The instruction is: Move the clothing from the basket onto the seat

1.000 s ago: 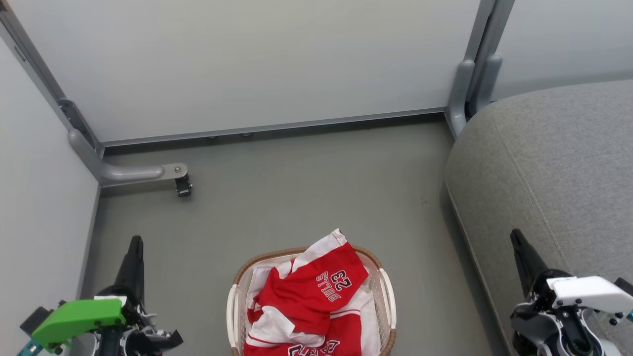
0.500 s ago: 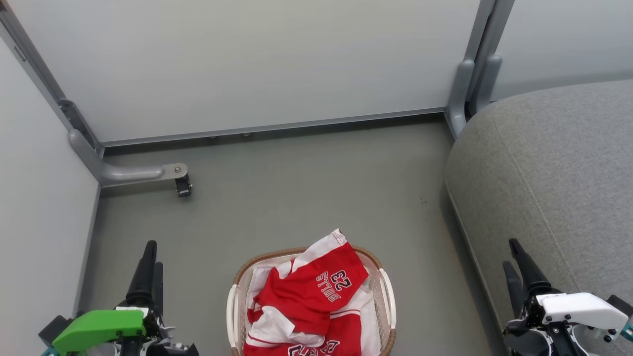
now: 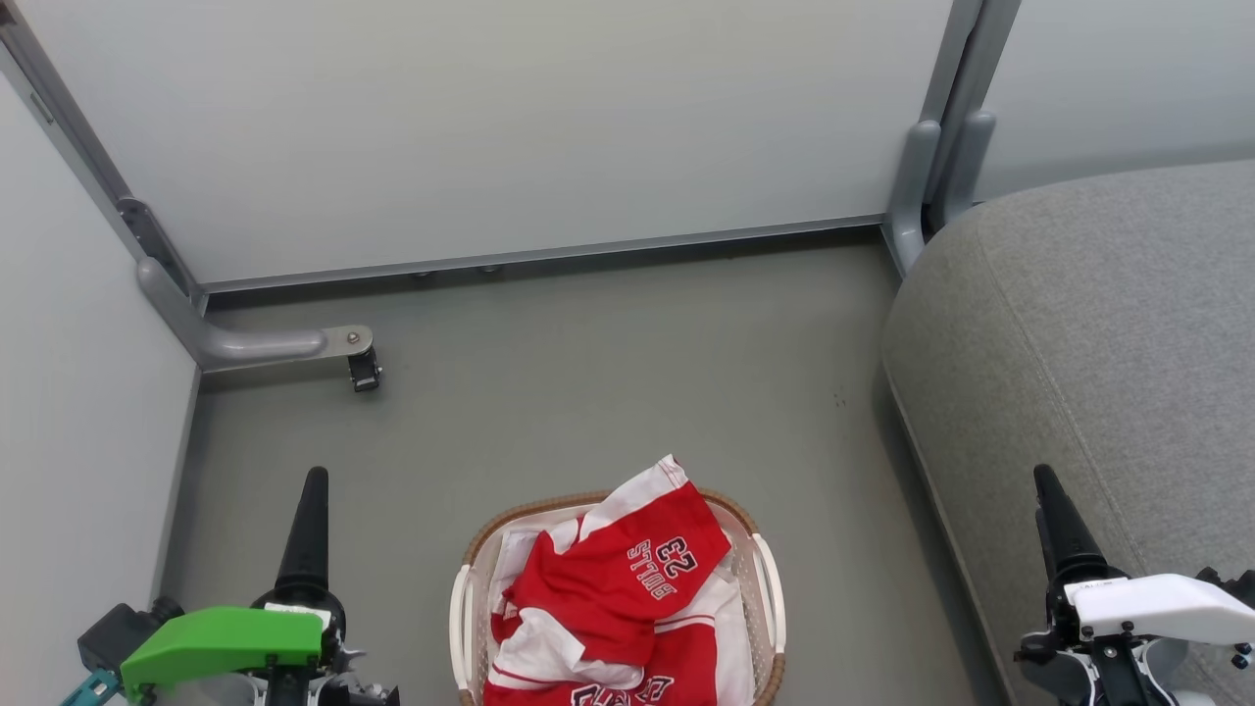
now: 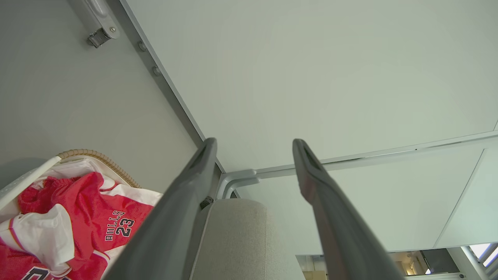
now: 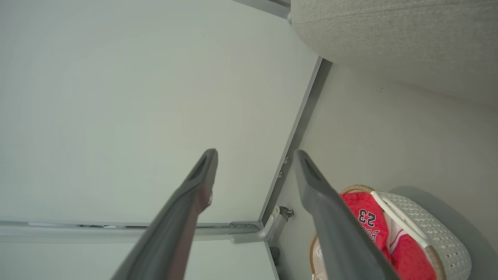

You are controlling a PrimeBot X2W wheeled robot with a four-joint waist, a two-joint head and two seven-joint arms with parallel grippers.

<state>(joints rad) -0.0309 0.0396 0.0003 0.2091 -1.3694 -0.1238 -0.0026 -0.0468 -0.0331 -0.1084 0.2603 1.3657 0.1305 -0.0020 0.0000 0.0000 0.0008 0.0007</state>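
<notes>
Basket (image 3: 461,603) is cut off by the bottom edge in head view, and the lower part of the clothing (image 3: 608,588) with it. White cloth underneath is mostly covered. All clothing sits in the basket, heaped above the rim, "23" upside down. Left hand (image 4: 255,151) is wide open, gripping nothing, left of basket w/ floor (image 3: 608,373) between. Right hand (image 5: 255,159) is wide open, gripping nothing, seen against the seat's (image 3: 1098,333) left edge. Seat is right of basket, strip of floor between. Grey floor, pale wall panels (image 3: 490,127) behind & left, wheeled metal foot (image 3: 358,365) near left corner.
</notes>
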